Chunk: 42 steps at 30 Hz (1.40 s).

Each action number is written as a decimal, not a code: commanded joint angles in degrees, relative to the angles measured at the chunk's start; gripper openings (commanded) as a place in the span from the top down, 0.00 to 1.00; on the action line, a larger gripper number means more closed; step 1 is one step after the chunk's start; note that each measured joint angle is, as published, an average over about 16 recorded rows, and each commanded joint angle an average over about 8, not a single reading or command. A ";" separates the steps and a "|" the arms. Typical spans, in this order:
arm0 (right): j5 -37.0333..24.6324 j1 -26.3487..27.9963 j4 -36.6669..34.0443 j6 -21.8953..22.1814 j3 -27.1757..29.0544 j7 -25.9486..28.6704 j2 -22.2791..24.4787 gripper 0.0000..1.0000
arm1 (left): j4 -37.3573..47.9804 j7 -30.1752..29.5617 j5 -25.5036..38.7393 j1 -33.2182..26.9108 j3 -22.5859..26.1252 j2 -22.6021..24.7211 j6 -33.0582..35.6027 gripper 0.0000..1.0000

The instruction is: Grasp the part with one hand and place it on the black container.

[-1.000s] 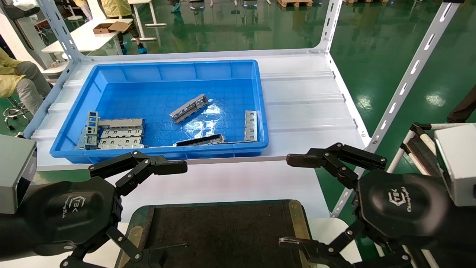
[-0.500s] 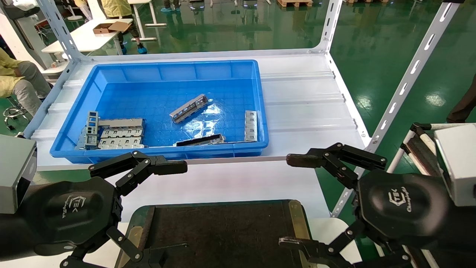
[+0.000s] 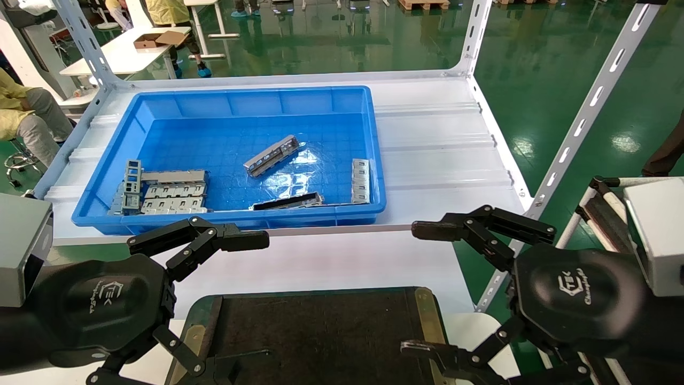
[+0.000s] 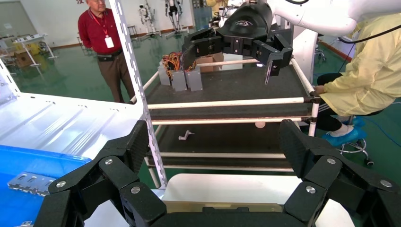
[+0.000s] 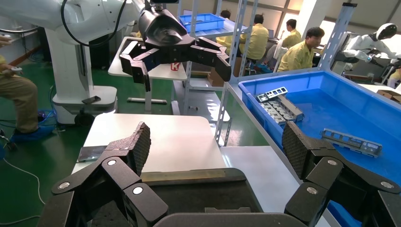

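The part (image 3: 271,155), a narrow grey channel strip with cutouts, lies slantwise in the middle of the blue bin; the right wrist view shows the part (image 5: 351,141) too. The black container (image 3: 320,331) sits at the near edge between both arms, its brass rim (image 4: 213,206) showing in the left wrist view. My left gripper (image 3: 246,305) hovers open over the container's left end. My right gripper (image 3: 411,289) hovers open over its right end. Both are empty and well short of the bin.
The blue bin (image 3: 376,160) stands on a white shelf and also holds a dark slim strip (image 3: 288,201), wider grey plates (image 3: 171,195) at its left and one plate (image 3: 360,181) at its right wall. A slotted upright (image 3: 582,123) rises at right.
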 commanded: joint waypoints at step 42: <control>0.00 0.01 -0.02 -0.01 -0.01 -0.01 0.00 0.00 | -0.61 -1.92 5.67 -2.36 1.33 2.15 -7.94 0.00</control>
